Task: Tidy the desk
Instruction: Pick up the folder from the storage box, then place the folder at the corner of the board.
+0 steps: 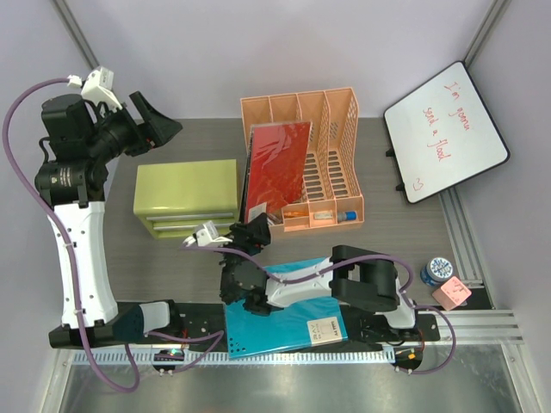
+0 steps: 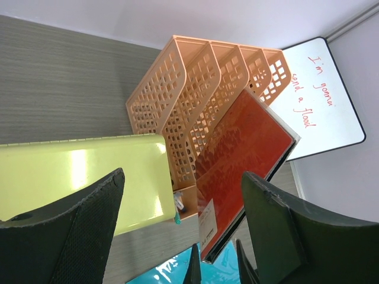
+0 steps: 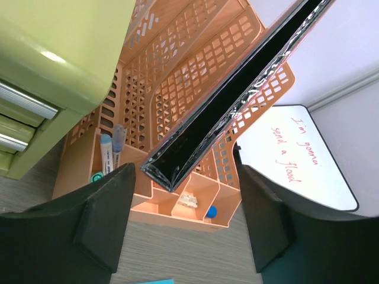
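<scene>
Desk [image 1: 172, 267] lies under both arms, its long axis running left to right. We see the right gripper [image 3: 186, 171] spread just before the red folder [image 3: 237, 94], perhaps touching it; farther back, the left gripper [image 2: 182, 177] hangs spread.

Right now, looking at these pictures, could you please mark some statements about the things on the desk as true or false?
1. A red folder stands in the orange file rack. True.
2. The green drawer cabinet sits to the right of the rack. False: it sits to its left.
3. The whiteboard carries red writing. True.
4. The teal folder lies inside the rack. False: it lies flat on the desk, at the near edge.
</scene>
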Controlling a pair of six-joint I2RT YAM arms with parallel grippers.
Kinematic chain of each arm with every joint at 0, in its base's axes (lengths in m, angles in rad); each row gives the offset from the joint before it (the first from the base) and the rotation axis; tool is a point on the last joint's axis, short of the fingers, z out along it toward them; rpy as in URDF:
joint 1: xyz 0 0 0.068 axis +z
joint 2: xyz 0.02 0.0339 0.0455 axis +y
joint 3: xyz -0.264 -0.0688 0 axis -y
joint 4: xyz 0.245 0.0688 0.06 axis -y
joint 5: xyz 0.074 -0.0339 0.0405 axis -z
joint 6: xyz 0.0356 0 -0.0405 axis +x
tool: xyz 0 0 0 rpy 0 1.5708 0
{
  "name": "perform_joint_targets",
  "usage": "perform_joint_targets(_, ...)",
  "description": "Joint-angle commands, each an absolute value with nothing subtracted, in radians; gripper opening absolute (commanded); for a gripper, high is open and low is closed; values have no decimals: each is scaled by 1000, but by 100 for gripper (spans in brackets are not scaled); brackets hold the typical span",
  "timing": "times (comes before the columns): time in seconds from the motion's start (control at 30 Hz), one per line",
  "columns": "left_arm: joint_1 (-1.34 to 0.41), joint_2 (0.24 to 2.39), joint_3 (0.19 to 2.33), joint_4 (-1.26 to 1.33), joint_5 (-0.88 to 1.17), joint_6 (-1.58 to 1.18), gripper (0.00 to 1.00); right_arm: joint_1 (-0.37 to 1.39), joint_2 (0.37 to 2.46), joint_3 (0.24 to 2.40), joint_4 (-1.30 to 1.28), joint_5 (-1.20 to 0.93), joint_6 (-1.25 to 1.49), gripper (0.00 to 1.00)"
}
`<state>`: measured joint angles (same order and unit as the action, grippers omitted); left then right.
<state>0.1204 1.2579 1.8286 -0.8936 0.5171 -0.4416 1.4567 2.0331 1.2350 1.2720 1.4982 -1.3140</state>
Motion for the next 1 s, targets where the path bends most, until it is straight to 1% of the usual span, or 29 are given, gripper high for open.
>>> perform_joint_targets(0.0,127,1229,1847,-862,532,-443,80,1434,1973,1236,1666,1709,-1250,64)
perform_joint_targets(0.1,127,1229,1847,-867,531,-442,80,1421,1971,1226,1666,1707,-1229,48)
perform_joint_targets(0.27,127,1229,1848,-867,532,-437,80,1411,1970,1201,1666,1706,-1197,46)
perform_joint_targets(0.33,129,1229,1847,-864,531,-436,80,1416,1964,1200,1666,1706,-1203,38)
perform_joint_targets(0.4,126,1229,1842,-861,529,-436,80,1423,1933,1189,1666,1703,-1203,28)
perform_joint_targets(0.43,129,1227,1838,-854,529,-434,80,1433,1921,1178,1666,1697,-1212,20)
perform_joint_targets(0.5,127,1226,1832,-850,528,-434,80,1443,1885,1164,1666,1695,-1233,15)
perform_joint_targets(0.53,126,1224,1829,-850,528,-431,81,1450,1846,1154,1666,1695,-1253,8)
perform_joint_targets(0.6,127,1221,1824,-845,525,-430,81,1473,1800,1141,1666,1692,-1272,1)
perform_joint_targets(0.73,127,1215,1810,-830,522,-428,82,1489,1640,1135,1666,1683,-1310,1)
perform_joint_targets(0.97,127,1198,1790,-822,517,-414,83,1483,1510,1172,1666,1632,-1437,1)
